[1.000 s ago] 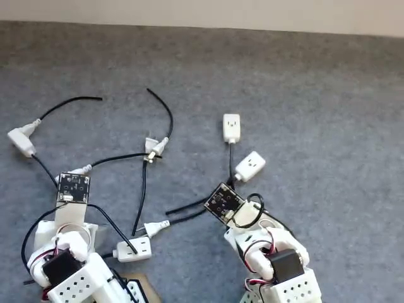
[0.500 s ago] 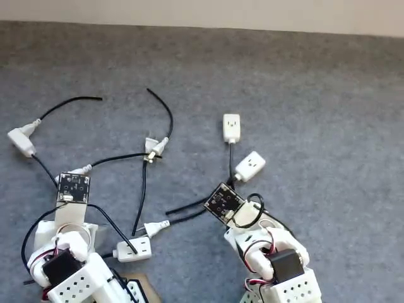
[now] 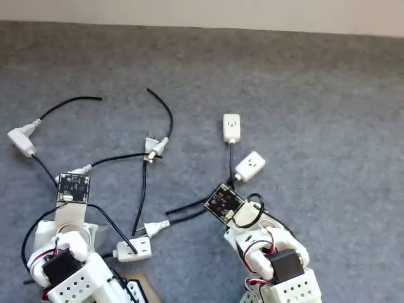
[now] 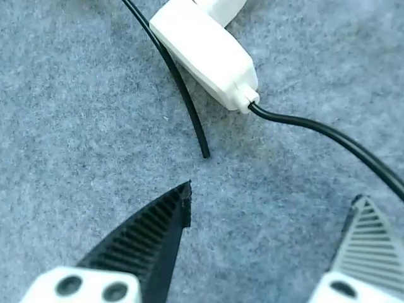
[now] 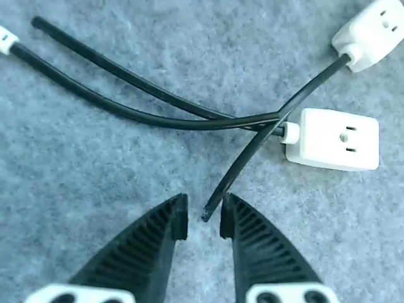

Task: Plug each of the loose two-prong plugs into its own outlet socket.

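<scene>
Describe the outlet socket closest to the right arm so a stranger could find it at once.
On the grey table, look just beyond the right arm, where two white sockets lie one behind the other. The one meant is the nearer socket. It lies tilted, while the farther socket lies straight, its black cable running back toward the arm.

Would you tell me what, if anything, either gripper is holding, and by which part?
Nothing is held. The left gripper has jaws wide apart, nothing between them; the right gripper has jaws narrowly apart, with a black cable end lying loose between them.
</scene>
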